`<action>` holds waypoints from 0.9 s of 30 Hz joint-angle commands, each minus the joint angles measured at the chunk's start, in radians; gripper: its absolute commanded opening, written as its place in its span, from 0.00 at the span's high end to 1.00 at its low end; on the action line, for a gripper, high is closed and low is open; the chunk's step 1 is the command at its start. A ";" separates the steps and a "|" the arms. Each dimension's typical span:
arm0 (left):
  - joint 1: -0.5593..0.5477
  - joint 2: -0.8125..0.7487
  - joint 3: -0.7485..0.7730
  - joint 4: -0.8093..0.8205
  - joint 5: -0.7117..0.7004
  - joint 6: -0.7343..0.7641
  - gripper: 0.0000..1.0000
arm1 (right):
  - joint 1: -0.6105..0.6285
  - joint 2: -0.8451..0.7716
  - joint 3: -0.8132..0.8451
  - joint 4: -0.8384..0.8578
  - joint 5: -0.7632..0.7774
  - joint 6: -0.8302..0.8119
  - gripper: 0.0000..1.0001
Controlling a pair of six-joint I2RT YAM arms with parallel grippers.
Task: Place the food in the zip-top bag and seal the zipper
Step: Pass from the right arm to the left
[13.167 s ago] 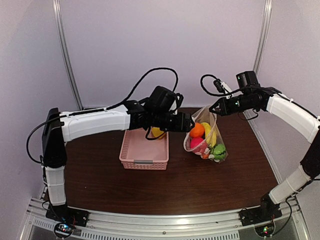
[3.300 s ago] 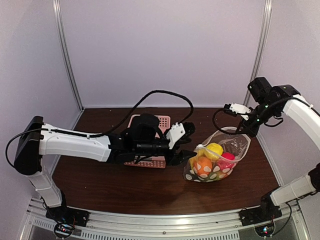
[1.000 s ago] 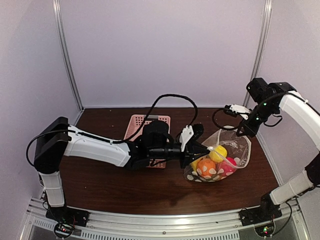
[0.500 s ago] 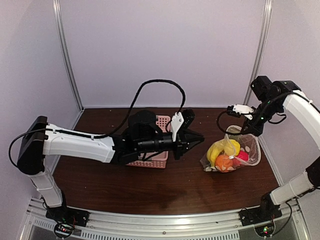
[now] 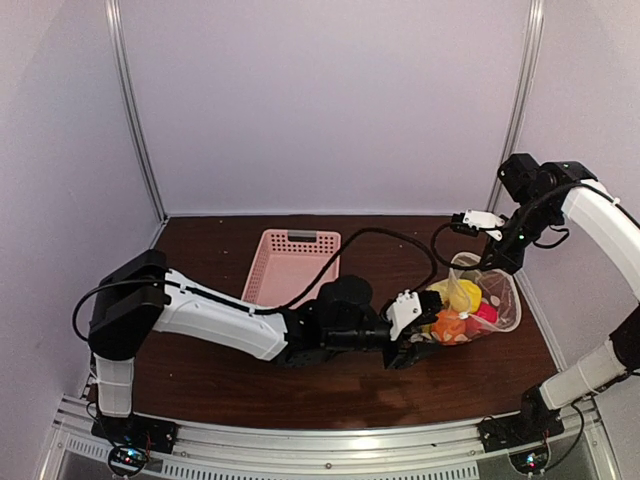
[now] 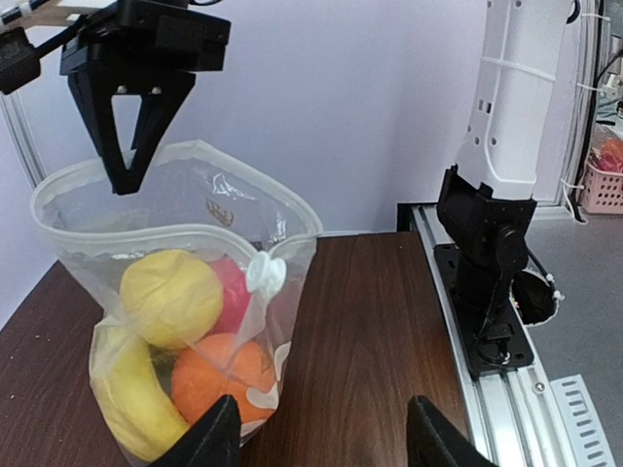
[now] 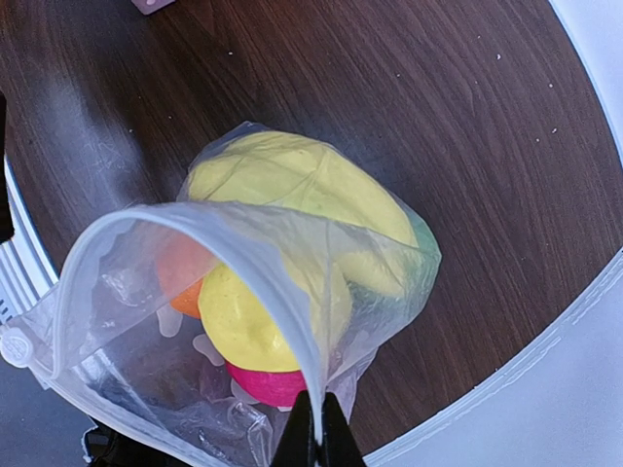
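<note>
Zip-top bag [image 6: 195, 224] now has left end effector [image 6: 324, 438] reopened close beside it.

Right of worktop [image 5: 230, 380]: bag [image 5: 490, 305], food [image 5: 452, 325] in it. Basket [image 5: 290, 265] behind-left. My left tool [image 6: 323, 438] just beside bag; right tool [image 7: 311, 433] on its rim.

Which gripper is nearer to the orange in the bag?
Left. The left gripper stands open, low beside the bag, close to the orange. The right gripper is higher, shut on the bag's rim.

Glossy plastic bag [image 6: 195, 199], wood-grain table [image 6: 375, 331] (semi-matt)
</note>
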 commanded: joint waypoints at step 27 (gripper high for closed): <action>-0.013 0.255 0.330 0.046 -0.169 0.076 0.90 | -0.008 -0.010 0.032 -0.158 -0.061 0.031 1.00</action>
